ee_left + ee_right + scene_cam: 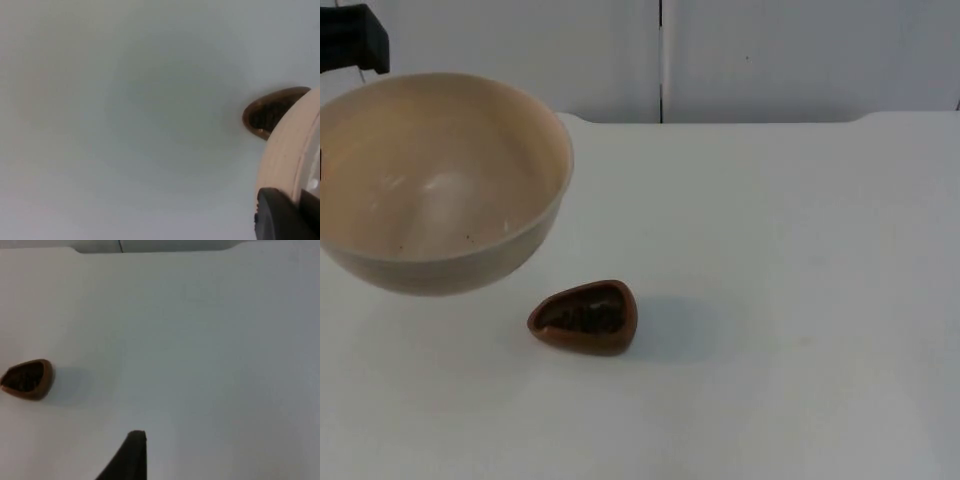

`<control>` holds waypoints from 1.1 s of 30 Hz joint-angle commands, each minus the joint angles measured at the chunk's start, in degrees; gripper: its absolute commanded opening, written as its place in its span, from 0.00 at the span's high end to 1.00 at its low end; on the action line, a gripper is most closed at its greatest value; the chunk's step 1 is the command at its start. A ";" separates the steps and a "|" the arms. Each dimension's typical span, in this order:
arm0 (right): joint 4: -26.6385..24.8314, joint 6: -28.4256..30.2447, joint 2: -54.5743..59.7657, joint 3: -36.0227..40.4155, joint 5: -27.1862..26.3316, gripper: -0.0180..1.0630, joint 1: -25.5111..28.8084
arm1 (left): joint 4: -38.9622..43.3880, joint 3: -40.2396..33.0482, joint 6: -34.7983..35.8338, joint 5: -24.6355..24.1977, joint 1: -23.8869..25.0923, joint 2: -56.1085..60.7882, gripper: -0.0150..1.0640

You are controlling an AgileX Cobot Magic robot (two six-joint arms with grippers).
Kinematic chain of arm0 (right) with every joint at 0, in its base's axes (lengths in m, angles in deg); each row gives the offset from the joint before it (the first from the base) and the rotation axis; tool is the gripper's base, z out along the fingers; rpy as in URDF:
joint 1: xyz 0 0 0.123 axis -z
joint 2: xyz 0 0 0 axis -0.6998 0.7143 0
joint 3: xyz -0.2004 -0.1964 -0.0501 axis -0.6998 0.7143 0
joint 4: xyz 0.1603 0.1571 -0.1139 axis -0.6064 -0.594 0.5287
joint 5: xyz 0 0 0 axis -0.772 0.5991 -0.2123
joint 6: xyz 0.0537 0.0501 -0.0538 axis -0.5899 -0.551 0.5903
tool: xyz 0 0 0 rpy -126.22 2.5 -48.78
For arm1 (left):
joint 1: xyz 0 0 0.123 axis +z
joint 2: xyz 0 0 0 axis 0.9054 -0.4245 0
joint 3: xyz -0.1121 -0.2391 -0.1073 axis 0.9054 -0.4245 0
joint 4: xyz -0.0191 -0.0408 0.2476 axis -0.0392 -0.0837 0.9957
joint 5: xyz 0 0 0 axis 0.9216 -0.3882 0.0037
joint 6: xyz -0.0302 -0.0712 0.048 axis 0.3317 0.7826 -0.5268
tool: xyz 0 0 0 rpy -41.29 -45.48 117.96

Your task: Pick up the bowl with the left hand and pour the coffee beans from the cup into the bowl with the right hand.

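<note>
We saw the left gripper [285,215] clamped on the cream bowl [440,180], held above the tabletop's [800,300] left side; the bean-filled cup [585,317] stood nearby. The right gripper was open.

My left gripper [287,212] is clamped on the bowl [435,180] rim, held up at upper left of top view (arm barely in frame). Right gripper [131,455] hangs above table, moving.

Lab: white table [800,300], grey partition [800,55]
</note>
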 commanded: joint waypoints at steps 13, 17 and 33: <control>-0.68 1.84 23.04 -14.59 -1.95 0.01 0.34 | -1.50 -0.21 0.17 0.51 0.09 0.67 0.99; -0.78 2.51 30.36 -18.97 -2.08 0.01 0.34 | -1.50 -0.21 0.17 0.73 0.09 0.67 0.99; -2.55 4.07 44.55 -21.93 -3.63 0.03 -9.77 | -1.50 -0.21 0.17 0.73 0.09 0.67 0.99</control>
